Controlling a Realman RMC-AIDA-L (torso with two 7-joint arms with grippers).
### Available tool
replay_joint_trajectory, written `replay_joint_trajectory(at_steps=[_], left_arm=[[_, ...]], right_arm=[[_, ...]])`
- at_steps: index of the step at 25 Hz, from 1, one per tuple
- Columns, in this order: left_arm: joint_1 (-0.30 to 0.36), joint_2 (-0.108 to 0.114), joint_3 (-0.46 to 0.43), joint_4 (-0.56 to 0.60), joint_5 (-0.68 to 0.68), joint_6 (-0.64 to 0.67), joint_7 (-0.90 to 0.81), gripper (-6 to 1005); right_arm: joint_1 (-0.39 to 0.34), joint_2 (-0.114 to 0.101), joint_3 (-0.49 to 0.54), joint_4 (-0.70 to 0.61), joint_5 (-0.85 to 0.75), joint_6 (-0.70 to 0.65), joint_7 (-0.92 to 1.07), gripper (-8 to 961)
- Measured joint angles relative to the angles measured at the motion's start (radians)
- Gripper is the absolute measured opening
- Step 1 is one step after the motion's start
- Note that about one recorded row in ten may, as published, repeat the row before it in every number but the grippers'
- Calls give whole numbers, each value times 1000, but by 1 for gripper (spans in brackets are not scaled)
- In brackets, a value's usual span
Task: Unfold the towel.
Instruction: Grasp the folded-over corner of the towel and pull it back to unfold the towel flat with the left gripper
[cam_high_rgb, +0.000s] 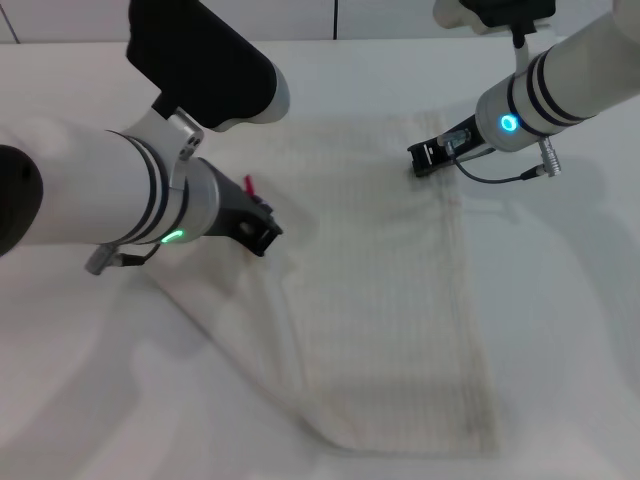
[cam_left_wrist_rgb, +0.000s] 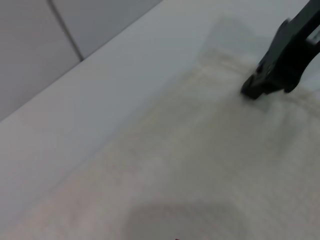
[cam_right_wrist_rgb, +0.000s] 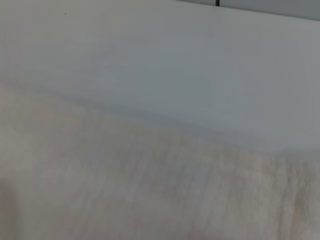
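White table (cam_high_rgb: 560, 330), pale tiled wall behind it. Towel (cam_high_rgb: 400, 300) lies on the table between the two arms, cream and faintly ribbed.

Left gripper (cam_high_rgb: 262, 232): low over the towel's left side. A small red part of it pokes out at its side, behind the tip. The cloth on the side away from the other arm slopes off in a loose raised fold toward the near edge, so this gripper looks like it has an edge pinched. Fingers are clamped.

Right gripper (cam_high_rgb: 420, 160): tip down on the far right corner of the towel, touching the cloth. Left wrist view shows it (cam_left_wrist_rgb: 255, 90) pressed at the towel's edge with small puckers around it. Jaws are shut.

Progress, my read: mostly open. The panel between the grippers and toward the near edge lies flat, one long rectangle with a straight right edge. The left flap is still lifted and creased, not laid out. Left to do: carry that flap outward, set it flat, smooth the near-left corner where it rolls. The right arm seems to be anchoring its corner meanwhile.
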Motion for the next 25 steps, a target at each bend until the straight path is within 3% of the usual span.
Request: replay_joint_trajectory(at_steps=[10,25], left_arm=[[7,4,-2,-159,37,-259,-112,74],[39,9,-87,-199,40,-398,-160,92]], right_arm=[[-4,-1,5,-7,0,-5,0,3],[-10,-5,5,-7,0,-7,0,5]])
